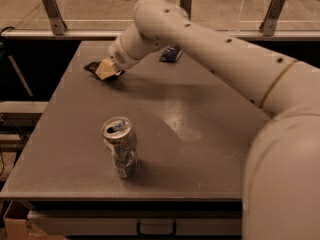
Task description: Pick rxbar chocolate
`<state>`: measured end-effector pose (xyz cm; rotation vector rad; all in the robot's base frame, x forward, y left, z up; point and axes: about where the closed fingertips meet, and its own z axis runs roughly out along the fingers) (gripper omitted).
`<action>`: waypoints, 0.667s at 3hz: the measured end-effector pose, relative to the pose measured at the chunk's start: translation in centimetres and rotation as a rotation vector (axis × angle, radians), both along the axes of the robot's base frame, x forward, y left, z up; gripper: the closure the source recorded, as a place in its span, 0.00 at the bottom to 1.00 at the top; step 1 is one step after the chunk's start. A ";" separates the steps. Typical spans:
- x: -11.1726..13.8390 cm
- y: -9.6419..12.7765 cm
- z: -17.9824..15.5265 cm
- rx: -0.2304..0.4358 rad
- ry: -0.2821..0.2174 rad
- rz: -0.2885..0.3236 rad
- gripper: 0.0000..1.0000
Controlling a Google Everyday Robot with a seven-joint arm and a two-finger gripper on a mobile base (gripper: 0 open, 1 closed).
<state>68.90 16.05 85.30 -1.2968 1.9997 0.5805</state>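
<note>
The rxbar chocolate (92,66) is a flat dark bar at the far left of the grey table (200,114). Both its ends show, sticking out from my gripper (107,70). The gripper is at the end of the white arm that reaches in from the right, and it is shut on the bar, holding it just at the table surface. The rest of the bar is hidden by the gripper.
A silver drink can (120,146) stands upright near the table's front left. A crumpled blue wrapper packet (171,54) lies at the back, partly behind the arm. Metal posts and a rail (52,9) run behind the table. The table's left edge is close to the gripper.
</note>
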 end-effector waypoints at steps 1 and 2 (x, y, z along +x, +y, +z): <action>0.0 -2.1 0.1 0.000 -0.035 0.021 1.00; 0.0 -2.1 0.1 0.000 -0.035 0.021 1.00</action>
